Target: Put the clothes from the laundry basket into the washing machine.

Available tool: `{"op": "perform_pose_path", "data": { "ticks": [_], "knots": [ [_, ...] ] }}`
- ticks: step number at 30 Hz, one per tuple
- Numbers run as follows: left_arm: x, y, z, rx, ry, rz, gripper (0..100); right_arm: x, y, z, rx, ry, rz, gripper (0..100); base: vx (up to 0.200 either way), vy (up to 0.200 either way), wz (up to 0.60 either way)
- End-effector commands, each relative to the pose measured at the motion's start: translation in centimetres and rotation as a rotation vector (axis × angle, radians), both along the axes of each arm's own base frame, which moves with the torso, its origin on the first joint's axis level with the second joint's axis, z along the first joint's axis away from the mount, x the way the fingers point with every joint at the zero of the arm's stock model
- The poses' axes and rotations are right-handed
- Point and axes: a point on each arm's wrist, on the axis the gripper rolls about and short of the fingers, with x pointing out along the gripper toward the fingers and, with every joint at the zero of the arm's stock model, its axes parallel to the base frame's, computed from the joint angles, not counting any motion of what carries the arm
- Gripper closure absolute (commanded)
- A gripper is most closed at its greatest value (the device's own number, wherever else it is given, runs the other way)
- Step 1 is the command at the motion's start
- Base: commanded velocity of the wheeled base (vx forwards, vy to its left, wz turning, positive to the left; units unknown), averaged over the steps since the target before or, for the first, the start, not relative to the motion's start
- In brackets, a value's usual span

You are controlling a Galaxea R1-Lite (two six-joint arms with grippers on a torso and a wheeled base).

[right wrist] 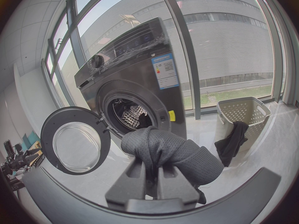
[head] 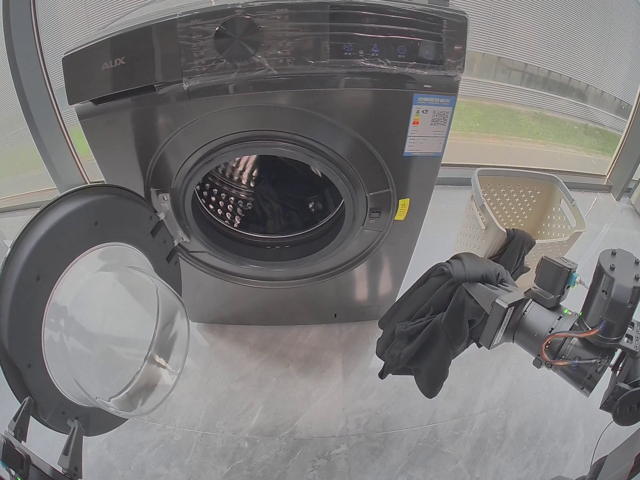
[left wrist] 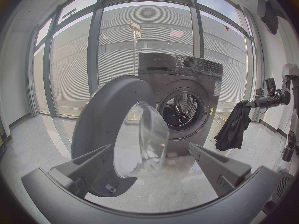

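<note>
Clothes: black garment (head: 433, 321), bunched and limp, hanging above the floor (head: 300, 395) between washing machine (head: 267, 135) and laundry basket (head: 527, 201)
Right arm: level, right gripper (right wrist: 152, 171) clamped on the garment
Left arm: low, left gripper (left wrist: 149, 147) spread wide, empty

laundry basket (head: 527, 176) right of washing machine (head: 280, 115) | door (head: 60, 248) left | garment (head: 433, 315) before basket

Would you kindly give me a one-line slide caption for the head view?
Right tool holds a black garment near the laundry basket, beside the washing machine, door open.
</note>
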Motion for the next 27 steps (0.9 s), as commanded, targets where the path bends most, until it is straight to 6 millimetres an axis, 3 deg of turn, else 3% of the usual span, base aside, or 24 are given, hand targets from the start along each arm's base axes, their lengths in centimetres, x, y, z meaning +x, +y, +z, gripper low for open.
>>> {"op": "perform_pose_path", "data": {
  "ticks": [1, 13, 19, 27],
  "knots": [
    [0.0, 0.0, -0.4, 0.0, -0.001, 0.0, 0, -0.1, 0.1, -0.1, -0.001, 0.004, 0.006, 100, 0.0, 0.0, 0.0],
    [0.0, 0.0, -0.4, 0.0, -0.003, 0.0, 0, -0.7, 0.6, -1.1, 0.0, 0.05, 0.037, 100, 0.0, 0.0, 0.0],
    [0.0, 0.0, -0.4, 0.003, -0.004, 0.002, 0, -1.3, 1.3, -0.9, 0.02, 0.052, 0.175, 100, 0.0, 0.0, 0.0],
    [0.0, 0.0, -0.5, 0.038, 0.0, 0.0, 0, -1.3, 1.8, -1.1, 0.007, 0.057, 0.213, 100, 0.0, 0.0, 0.0]
  ]
}}
